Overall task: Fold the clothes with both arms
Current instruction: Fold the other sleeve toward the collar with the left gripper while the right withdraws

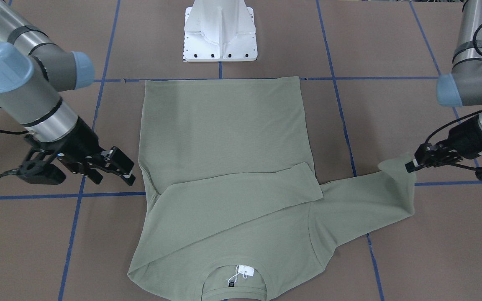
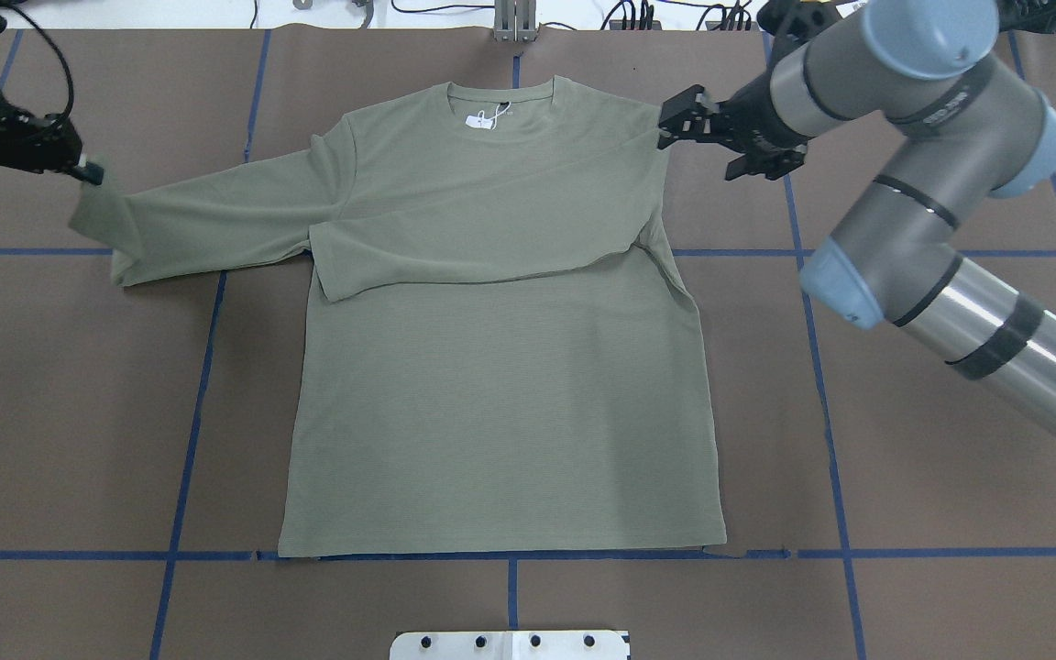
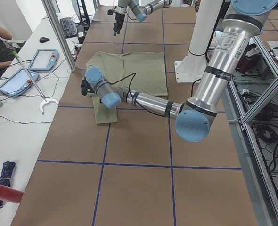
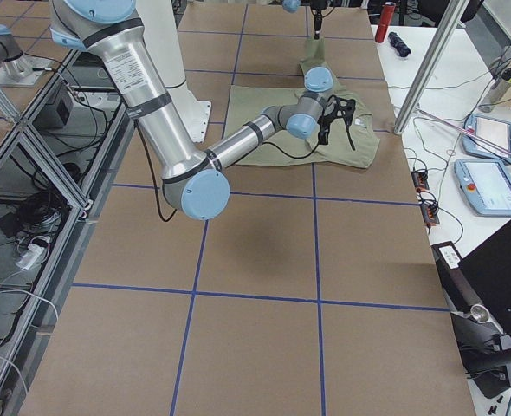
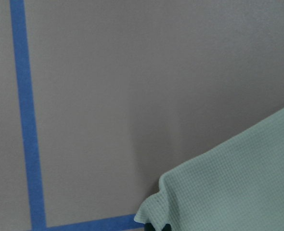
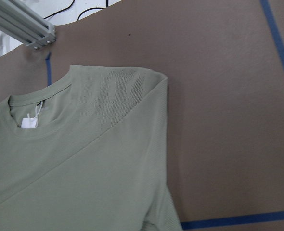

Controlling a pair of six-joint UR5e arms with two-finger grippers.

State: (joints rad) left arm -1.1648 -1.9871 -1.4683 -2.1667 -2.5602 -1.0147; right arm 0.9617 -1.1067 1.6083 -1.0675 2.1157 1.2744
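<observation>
Since the left gripper (image 1: 409,167) is pinched closed on the cuff of the sage-green long-sleeved knit shirt (image 2: 500,385), the step in hand looks like folding that outstretched sleeve (image 2: 216,229) inward. It would go best with the pinch kept firm, the cuff raised only enough to clear the cloth, and the sweep carried straight across the chest, so the crease falls at the shoulder seam and the body is not dragged askew. At those jaws the cuff is lifted a little off the flat brown table (image 2: 904,440); from them the sleeve runs slackly away to the shirt's body, which lies spread flat, well apart from them. Further off, the other sleeve (image 2: 491,243) lies folded slantwise over the chest, its cuff end pointing back toward the left jaws. Farthest off, the right gripper (image 2: 664,126) hovers with its jaws spread and holding nothing, just beside the shirt's opposite shoulder; whether a fingertip touches the cloth I cannot tell.
</observation>
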